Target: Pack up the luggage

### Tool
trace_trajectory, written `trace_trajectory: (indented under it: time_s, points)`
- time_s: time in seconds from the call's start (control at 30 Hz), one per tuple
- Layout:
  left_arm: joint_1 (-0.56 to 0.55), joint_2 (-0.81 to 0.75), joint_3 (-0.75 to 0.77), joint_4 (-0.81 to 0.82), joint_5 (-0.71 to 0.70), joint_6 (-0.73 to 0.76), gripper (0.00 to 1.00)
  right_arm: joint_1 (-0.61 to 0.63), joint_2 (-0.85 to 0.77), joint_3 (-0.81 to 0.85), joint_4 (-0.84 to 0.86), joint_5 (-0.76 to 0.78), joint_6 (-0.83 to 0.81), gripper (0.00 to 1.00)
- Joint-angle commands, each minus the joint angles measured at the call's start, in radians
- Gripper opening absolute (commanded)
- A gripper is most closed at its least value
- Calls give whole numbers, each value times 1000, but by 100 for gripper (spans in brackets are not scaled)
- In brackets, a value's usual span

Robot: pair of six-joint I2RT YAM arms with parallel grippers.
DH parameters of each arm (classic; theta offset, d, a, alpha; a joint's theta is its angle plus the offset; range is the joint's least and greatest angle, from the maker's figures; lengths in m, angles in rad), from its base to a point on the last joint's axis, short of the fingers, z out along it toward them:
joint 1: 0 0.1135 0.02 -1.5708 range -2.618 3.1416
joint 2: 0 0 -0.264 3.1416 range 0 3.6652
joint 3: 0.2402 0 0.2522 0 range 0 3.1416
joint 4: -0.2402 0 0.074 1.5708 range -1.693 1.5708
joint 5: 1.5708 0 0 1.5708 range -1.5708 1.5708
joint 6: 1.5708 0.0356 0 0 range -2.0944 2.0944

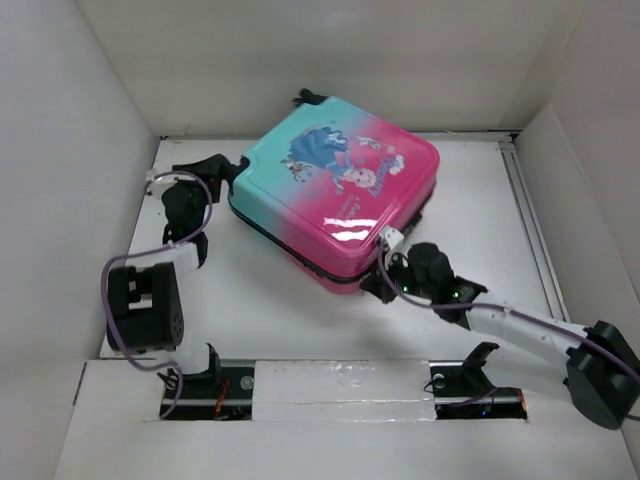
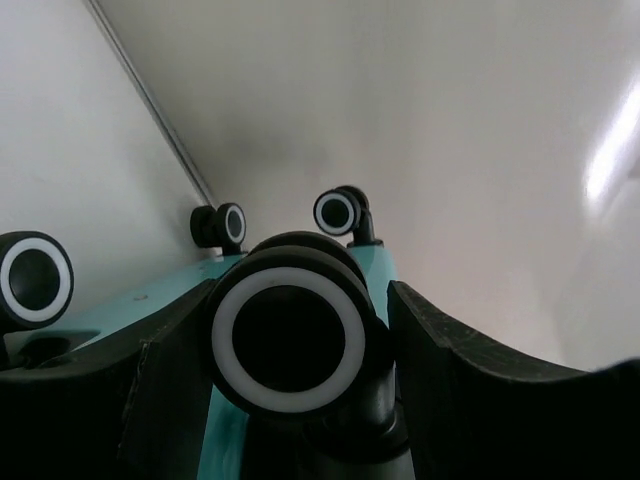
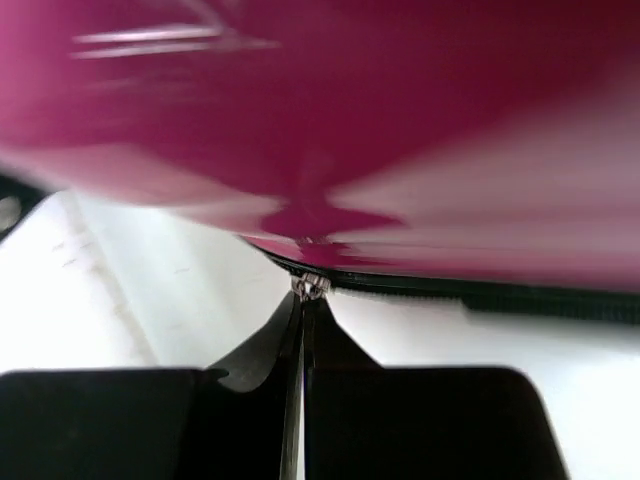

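Note:
The luggage [image 1: 340,190] lies flat and closed on the white table, princess print up, turquoise end to the far left and pink end nearer me. My left gripper [image 1: 232,172] is at its left edge. In the left wrist view its fingers [image 2: 470,390] stand close on both sides of a black-and-white wheel [image 2: 288,340] on the turquoise shell [image 2: 150,310]. My right gripper [image 1: 385,270] is at the near pink corner. In the right wrist view it [image 3: 303,305] is shut on the metal zipper pull [image 3: 310,284], under the pink shell [image 3: 330,120].
White walls enclose the table [image 1: 250,290] on the left, back and right. A rail [image 1: 530,220] runs along the right side. Other wheels [image 2: 35,280] [image 2: 340,212] stick out of the suitcase's left end. The black zipper track [image 3: 480,292] runs to the right of the pull.

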Motion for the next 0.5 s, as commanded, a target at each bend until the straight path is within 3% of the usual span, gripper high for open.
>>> trace_trajectory:
  time_s: [0.0,0.17,0.3,0.47]
  points:
    - [-14,-208,-178,104,31,87,0,-195,115,204,133,-14,-44,0]
    - [-67,-428,-411,66,-53,132,0,-245,220,294,123,-90,-25,0]
    - [-67,-566,-505,-50,-87,187,0,-93,165,160,110,23,25,0]
    - [-67,-674,-514,-115,-68,235,0,157,80,-62,221,307,224,0]
